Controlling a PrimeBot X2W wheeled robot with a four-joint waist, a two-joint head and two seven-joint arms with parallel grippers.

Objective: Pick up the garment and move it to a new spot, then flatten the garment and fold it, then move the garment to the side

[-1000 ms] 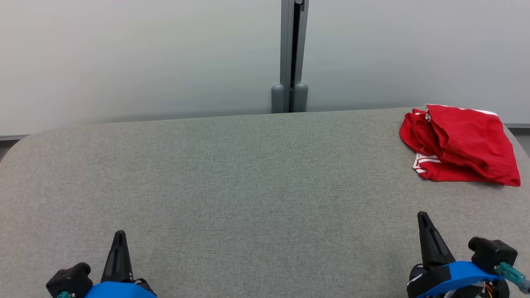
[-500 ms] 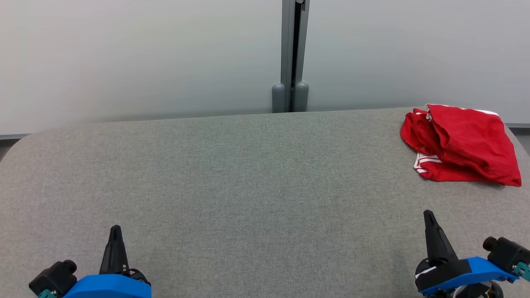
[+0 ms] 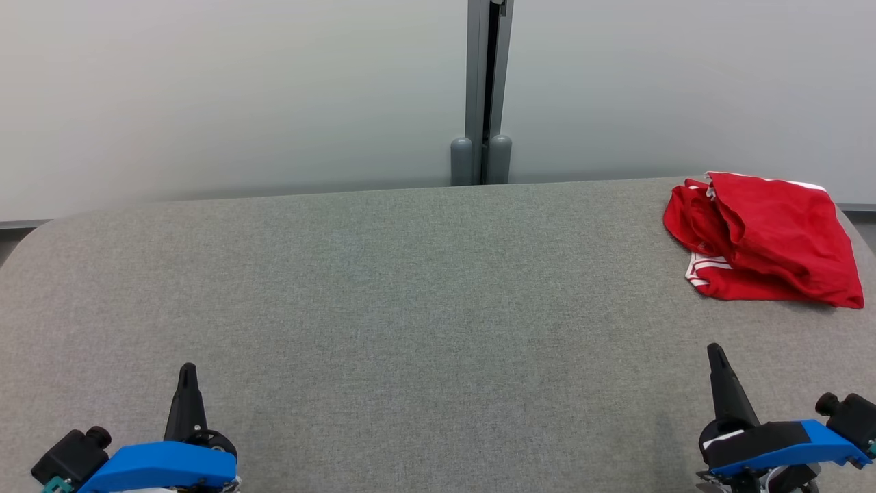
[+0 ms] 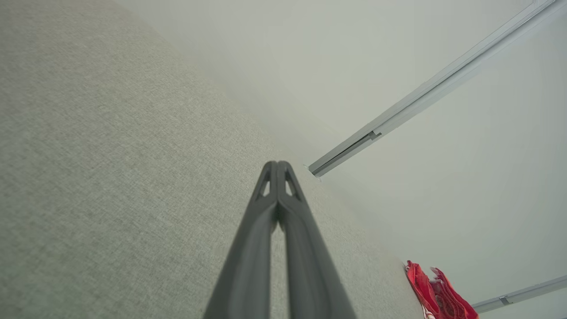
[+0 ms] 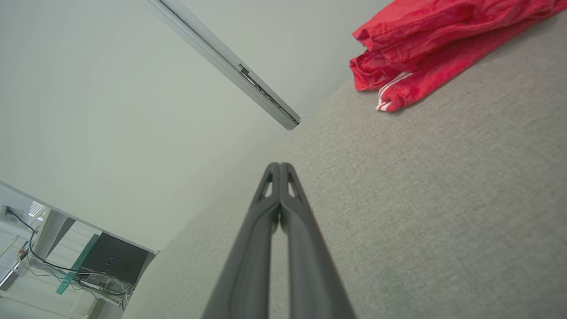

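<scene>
A red garment (image 3: 766, 239) with white stripes lies folded in a loose pile at the far right of the grey table (image 3: 410, 308). It also shows in the right wrist view (image 5: 434, 40) and, small, in the left wrist view (image 4: 436, 294). My left gripper (image 3: 187, 370) is shut at the lower left, its fingers (image 4: 266, 212) pressed together over bare table. My right gripper (image 3: 715, 349) is shut at the lower right, well short of the garment, its fingers (image 5: 292, 212) touching each other. Neither holds anything.
A pale wall with a grey vertical post (image 3: 482, 89) runs behind the table's far edge. The table's corners are rounded, and the garment lies close to the right edge. A black box with cables (image 5: 113, 261) stands on the floor off to one side.
Both grippers have turned at the wrist, the left shifting a little left and the right a little right. The garment has not moved.
</scene>
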